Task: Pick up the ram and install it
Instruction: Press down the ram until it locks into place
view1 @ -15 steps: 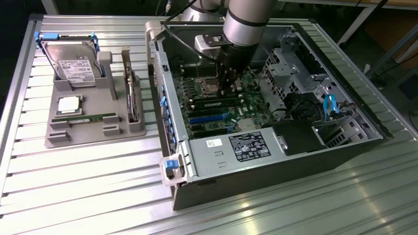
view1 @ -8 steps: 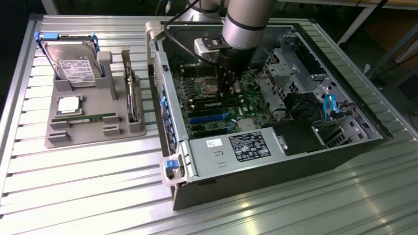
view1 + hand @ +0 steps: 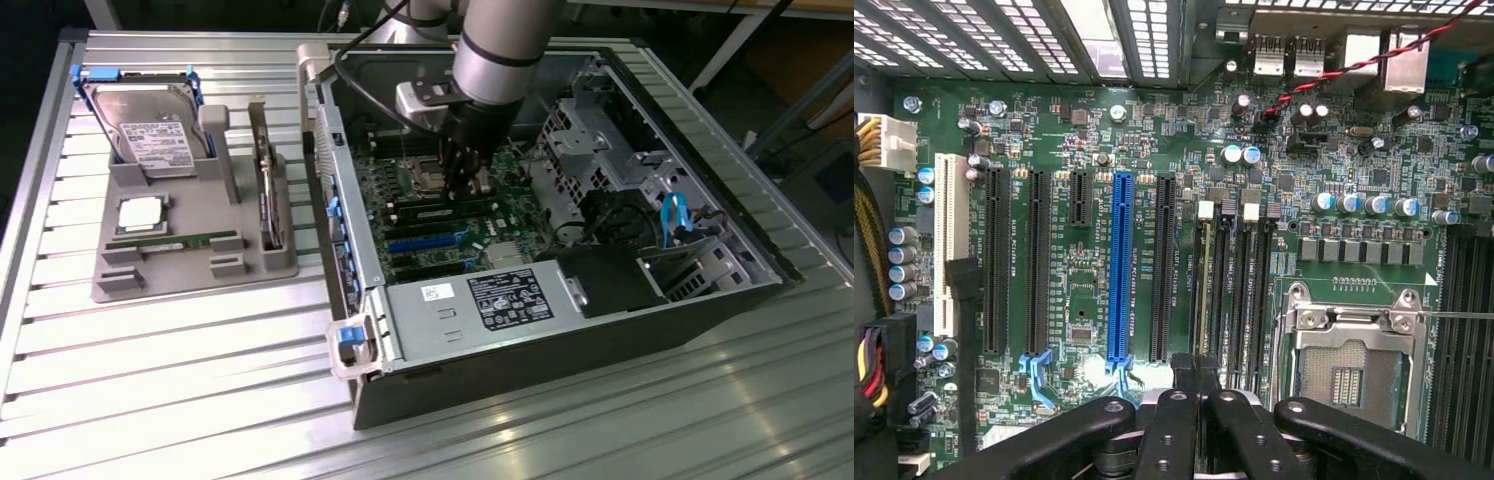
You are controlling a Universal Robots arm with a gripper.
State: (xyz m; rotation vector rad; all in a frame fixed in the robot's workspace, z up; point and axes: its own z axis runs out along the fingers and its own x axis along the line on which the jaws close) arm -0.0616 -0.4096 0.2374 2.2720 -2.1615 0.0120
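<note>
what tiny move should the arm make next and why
Probably ease straight down a little, slowly. The pincer hangs right over the memory slots, lined up with them, beside the open processor socket. Whether it carries anything I can't tell. One ram lies in the tray, so check that first.
</note>
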